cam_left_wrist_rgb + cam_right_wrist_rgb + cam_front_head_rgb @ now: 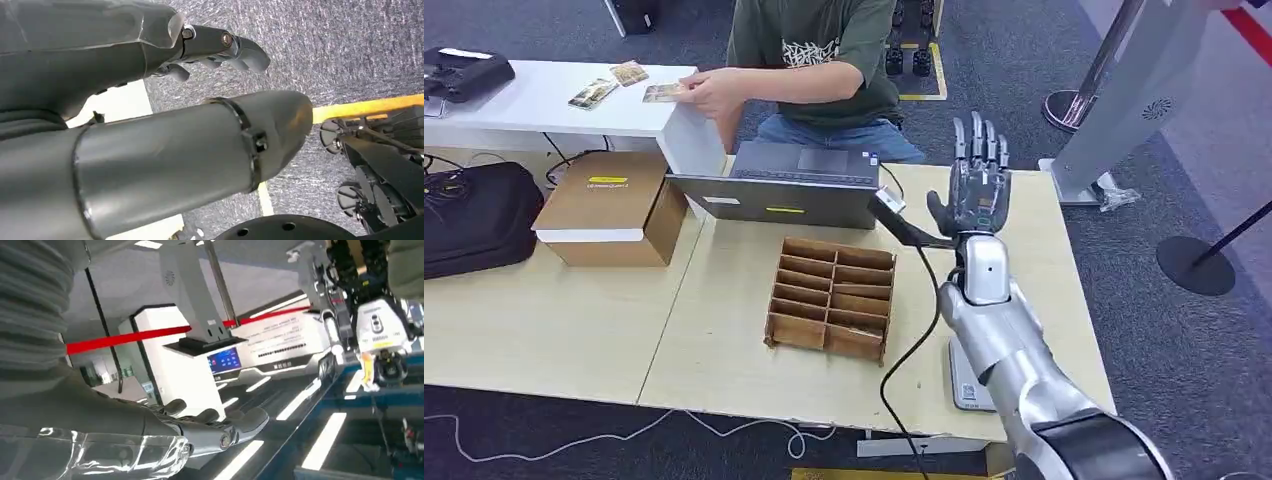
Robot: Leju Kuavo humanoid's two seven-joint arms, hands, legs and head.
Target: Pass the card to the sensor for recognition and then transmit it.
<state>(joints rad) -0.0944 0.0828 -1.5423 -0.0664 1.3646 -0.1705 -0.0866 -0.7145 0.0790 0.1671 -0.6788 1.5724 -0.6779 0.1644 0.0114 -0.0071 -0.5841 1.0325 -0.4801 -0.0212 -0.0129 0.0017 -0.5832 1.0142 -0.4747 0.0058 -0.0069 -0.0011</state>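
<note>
Both hands hold nothing: my right hand (972, 188) waits raised, fingers spread, for the person's (819, 60) card (664, 93), left hand (220, 47) hanging loosely curled

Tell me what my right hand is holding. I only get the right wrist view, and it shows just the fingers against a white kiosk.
Observer: Nothing. In the head view the right hand stands upright above the wooden table, fingers straight.
Operator: Where are the cards?
Observer: The cards lie on the white table, with a person's hand at one of them.
Operator: And the left hand?
Observer: The left hand hangs over grey carpet, holding nothing.
</note>
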